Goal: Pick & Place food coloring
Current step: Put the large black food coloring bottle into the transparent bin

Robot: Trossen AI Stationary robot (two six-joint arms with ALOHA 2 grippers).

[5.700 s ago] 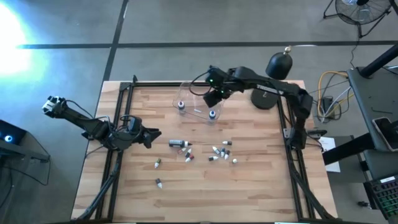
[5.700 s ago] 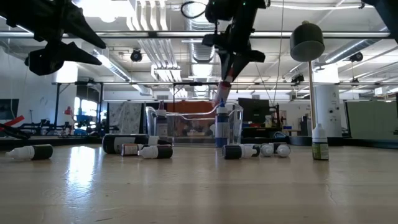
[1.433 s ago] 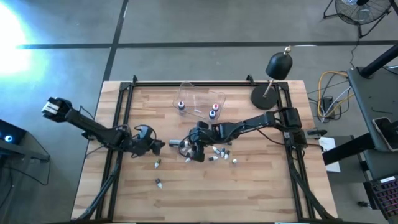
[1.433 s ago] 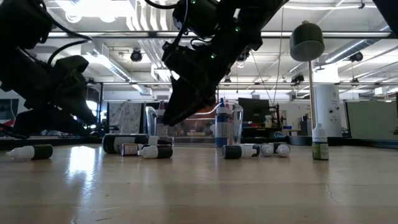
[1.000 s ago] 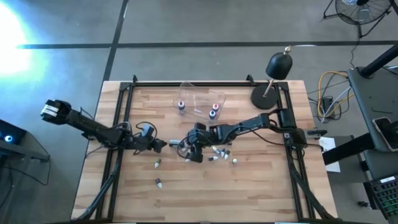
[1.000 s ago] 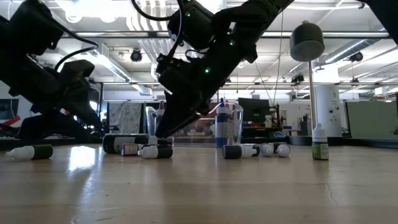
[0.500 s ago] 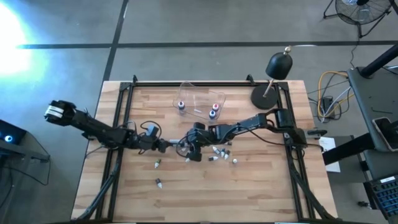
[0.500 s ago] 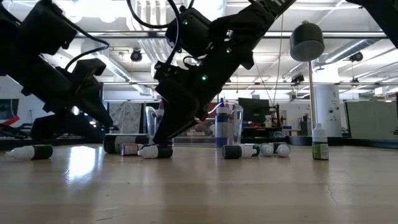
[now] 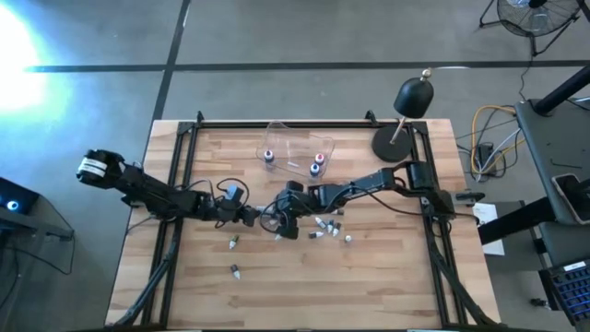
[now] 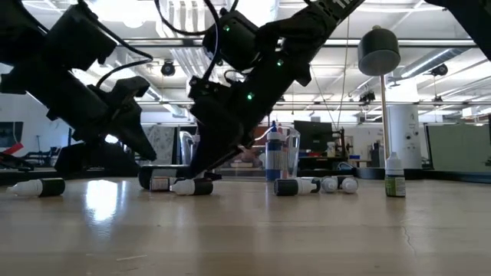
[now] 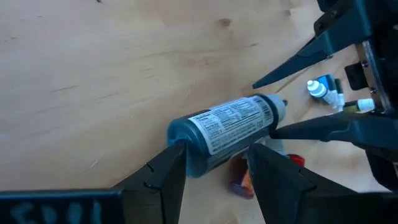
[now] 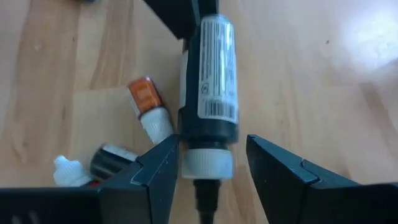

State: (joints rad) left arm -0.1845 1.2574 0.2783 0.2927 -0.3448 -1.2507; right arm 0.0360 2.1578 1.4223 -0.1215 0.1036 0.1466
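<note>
Near the middle of the wooden table, a large dark dropper bottle lies on its side, and both pincers meet at it from opposite ends. The left pincer reaches in from the bottle's base end; in the left wrist view its two fingers stand spread on either side of the bottle's blue-dark body, not pressed to it. The right pincer comes at the pale cap end; in the right wrist view its fingers are also spread wide, flanking the cap, with the printed label facing up.

Just beside the large bottle, on the side away from the clear tub, lie a small orange-red bottle and a tiny dark one with a pale tip. Farther along from the bottle, past the right pincer, a loose cluster of small bottles lies scattered. Two more tiny bottles lie well apart from the large one, toward the table's near edge.

Beyond the large bottle, the clear tub holds three upright bottles. A black lamp stands at the table's far corner, well apart from the bottle.
</note>
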